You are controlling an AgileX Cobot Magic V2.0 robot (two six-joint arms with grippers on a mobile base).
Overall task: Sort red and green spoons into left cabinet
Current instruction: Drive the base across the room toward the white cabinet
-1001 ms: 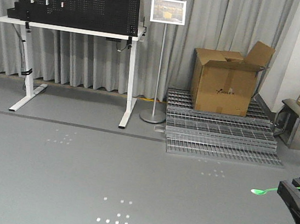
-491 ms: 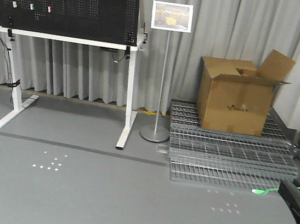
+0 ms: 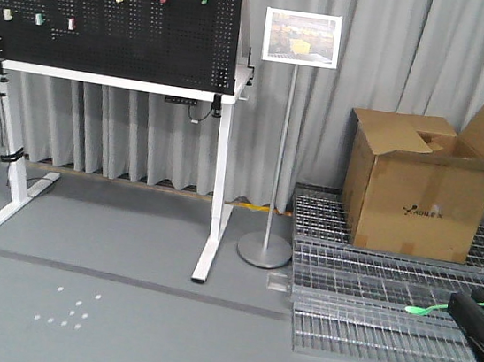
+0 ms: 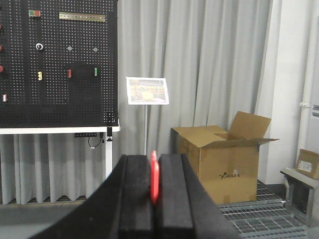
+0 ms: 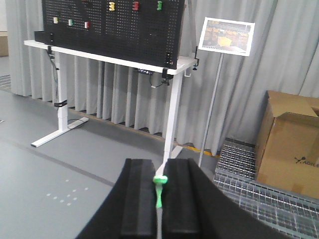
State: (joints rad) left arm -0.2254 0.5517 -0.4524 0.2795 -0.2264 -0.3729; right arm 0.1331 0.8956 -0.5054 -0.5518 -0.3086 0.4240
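With both claws squeezed almost shut, each one has a spoon pinched tight: the left gripper (image 4: 154, 164) clamps the red spoon (image 4: 155, 179) edge-on, low centre of its wrist view, and the right gripper (image 5: 159, 168) grips the green spoon (image 5: 159, 180), whose bowl pokes out leftward at the lower right of the front view. That firm pinch looks like a carrying hold, so nothing slips in transit. Beyond them stand a black pegboard (image 3: 112, 12) on a white bench (image 3: 214, 186) upper left, a sign stand (image 3: 280, 150) at centre and an open cardboard box (image 3: 414, 195) on metal grating (image 3: 371, 287) at right. No view shows the left cabinet, so delivery, I'd judge, lies ahead.
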